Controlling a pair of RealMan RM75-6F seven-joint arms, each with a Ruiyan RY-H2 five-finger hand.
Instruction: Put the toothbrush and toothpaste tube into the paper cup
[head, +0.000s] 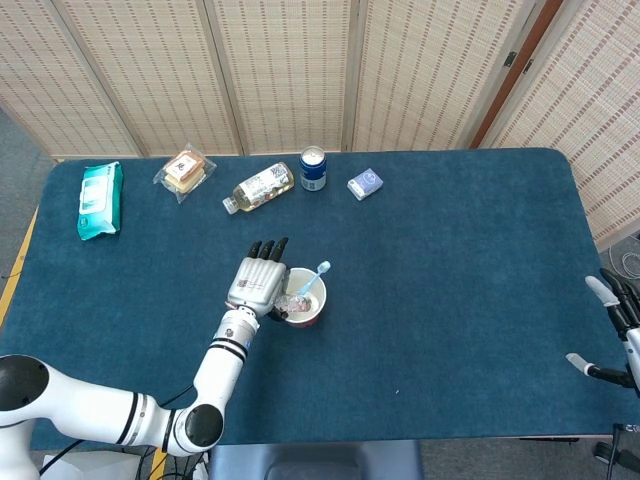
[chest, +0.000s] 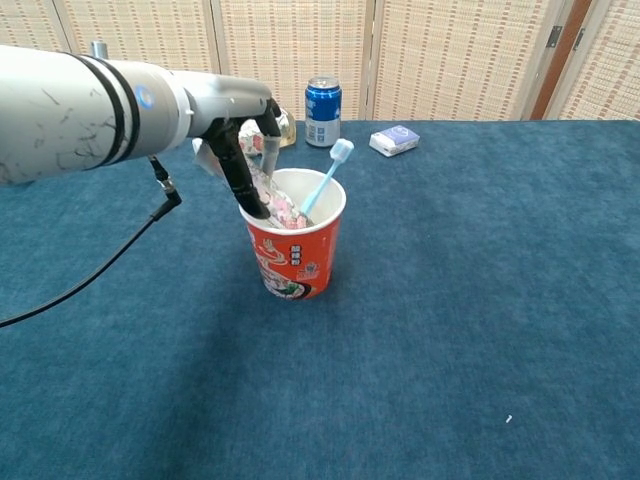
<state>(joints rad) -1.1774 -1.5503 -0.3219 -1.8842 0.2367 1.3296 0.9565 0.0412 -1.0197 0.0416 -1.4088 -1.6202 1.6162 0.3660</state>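
Note:
A red paper cup (head: 311, 317) (chest: 295, 262) stands upright near the middle of the blue table. In it leans a light-blue toothbrush (head: 318, 274) (chest: 324, 178), head up, against the far right rim. A pinkish toothpaste tube (head: 294, 301) (chest: 279, 205) slants into the cup from the left rim. My left hand (head: 257, 283) (chest: 236, 135) is at the cup's left edge and pinches the tube's upper end between thumb and fingers. At the table's right edge, far from the cup, my right hand (head: 612, 332) holds nothing, its fingers apart.
Along the table's far side lie a green wipes pack (head: 100, 200), a wrapped snack (head: 185, 170), a bottle on its side (head: 260, 187), a blue can (head: 313, 168) (chest: 323, 98) and a small box (head: 365, 184) (chest: 394, 140). Woven screens stand behind.

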